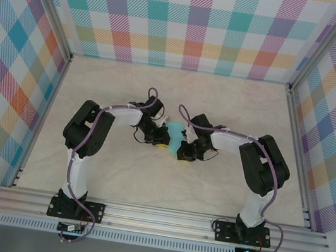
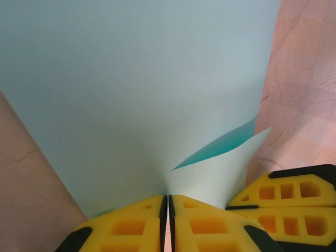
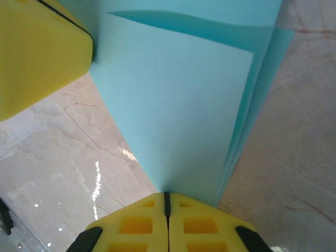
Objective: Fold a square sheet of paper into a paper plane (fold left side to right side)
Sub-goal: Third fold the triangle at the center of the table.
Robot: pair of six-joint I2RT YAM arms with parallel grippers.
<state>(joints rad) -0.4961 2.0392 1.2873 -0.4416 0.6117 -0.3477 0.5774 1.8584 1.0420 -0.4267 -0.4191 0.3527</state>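
Note:
The light turquoise sheet of paper (image 1: pixel 174 129) lies between my two grippers in the middle of the table, folded into layers. In the left wrist view the sheet of paper (image 2: pixel 136 89) runs into the slightly open jaws of my left gripper (image 2: pixel 168 203), and a loose flap lifts at its right. My right gripper (image 3: pixel 167 198) is shut, pinching a pointed end of the sheet of paper (image 3: pixel 178 105), whose stacked edges show on the right. From above, the left gripper (image 1: pixel 160 142) and right gripper (image 1: pixel 184 155) stand close together on either side of the paper.
Beige marble-patterned tabletop (image 1: pixel 165 183) spreads all round the paper. Plaid walls (image 1: pixel 191 21) close off the back and both sides. The right gripper's yellow fingers (image 2: pixel 294 202) sit close beside my left gripper; the left gripper's finger (image 3: pixel 37 52) shows at the upper left of the right wrist view.

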